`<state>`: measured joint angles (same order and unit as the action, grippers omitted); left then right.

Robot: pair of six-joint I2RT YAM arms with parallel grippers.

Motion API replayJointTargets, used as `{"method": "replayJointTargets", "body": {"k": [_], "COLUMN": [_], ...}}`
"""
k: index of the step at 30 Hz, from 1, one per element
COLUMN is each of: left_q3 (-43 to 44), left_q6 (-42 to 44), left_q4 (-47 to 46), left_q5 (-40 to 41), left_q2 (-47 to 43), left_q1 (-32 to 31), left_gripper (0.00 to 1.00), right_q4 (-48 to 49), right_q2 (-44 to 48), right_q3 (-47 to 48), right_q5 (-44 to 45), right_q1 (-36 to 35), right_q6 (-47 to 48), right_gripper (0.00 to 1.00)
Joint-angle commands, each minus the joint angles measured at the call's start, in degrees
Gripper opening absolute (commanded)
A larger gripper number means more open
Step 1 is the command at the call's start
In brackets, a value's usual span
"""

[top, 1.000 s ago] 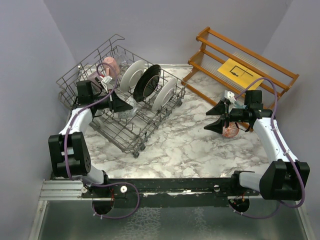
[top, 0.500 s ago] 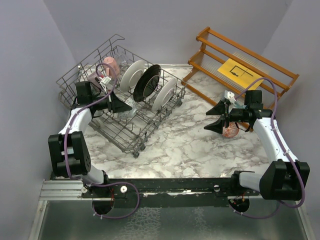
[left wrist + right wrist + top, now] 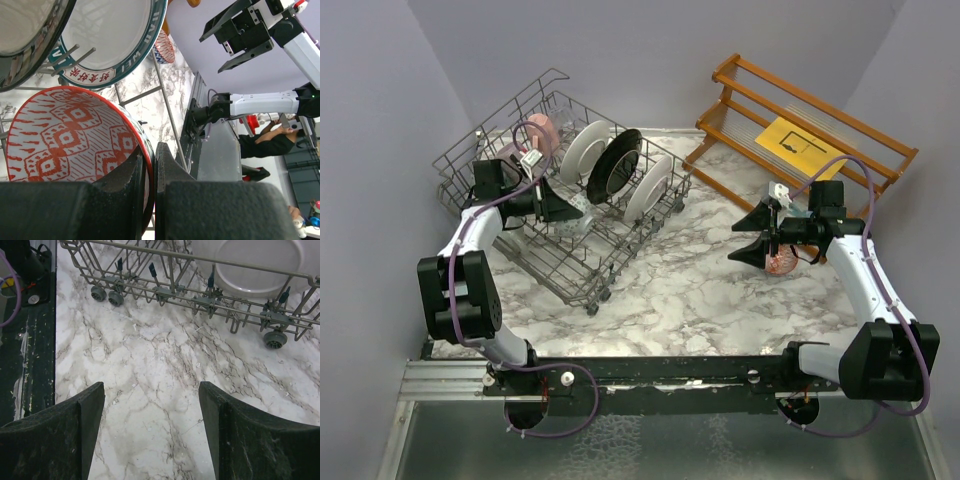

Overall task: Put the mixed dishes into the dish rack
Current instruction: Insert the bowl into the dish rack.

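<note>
Marble table [image 3: 670, 290] | plate [image 3: 110, 35] rim: red characters | left claw [image 3: 151, 150] pinching red bowl [image 3: 70, 135]

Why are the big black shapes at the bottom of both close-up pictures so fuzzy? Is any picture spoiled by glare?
Left wrist view: the left arm's black fingers sit almost against the lens, so they look soft and oversized, while the red-patterned bowl they pinch is crisp. Right wrist view: the right arm's fingers equally soft, white marble table sharp. Top view: even light, no harsh glare.

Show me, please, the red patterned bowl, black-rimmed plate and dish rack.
red patterned bowl [image 3: 75, 135], left wrist view, inner wall.
black-rimmed plate [image 3: 614, 163], top view, face.
dish rack [image 3: 582, 262], top view, bare floor grid.
</note>
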<state>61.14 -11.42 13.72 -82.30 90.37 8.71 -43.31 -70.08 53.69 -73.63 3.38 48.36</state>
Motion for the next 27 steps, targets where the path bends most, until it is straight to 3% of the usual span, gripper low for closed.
{"method": "replayJointTargets", "body": {"k": [1, 8, 16, 27], "left_q3": [0.5, -1.0, 3.1, 3.0], "left_q6": [5.1, 3.0, 9.7, 11.2], "left_q4": [5.6, 3.4, 11.5, 12.3], "left_q5": [-0.7, -0.6, 0.2, -1.1], "left_q2": [2.5, 4.8, 9.1, 9.7], "left_q1": [-0.1, 0.6, 0.9, 1.0], "left_gripper": [0.06, 0.08, 0.11, 0.12], "right_q4": [-0.8, -1.8, -2.2, -2.1], "right_q2": [-0.3, -0.4, 0.1, 0.1], "right_q3": [0.4, 0.8, 0.8, 0.8], "right_q5": [-1.2, -1.6, -1.7, -1.8], "right_q1": [0.2, 0.2, 0.2, 0.2], "right_q6": [1.2, 2.0, 2.3, 2.4], "right_gripper": [0.76, 0.75, 0.75, 0.76]}}
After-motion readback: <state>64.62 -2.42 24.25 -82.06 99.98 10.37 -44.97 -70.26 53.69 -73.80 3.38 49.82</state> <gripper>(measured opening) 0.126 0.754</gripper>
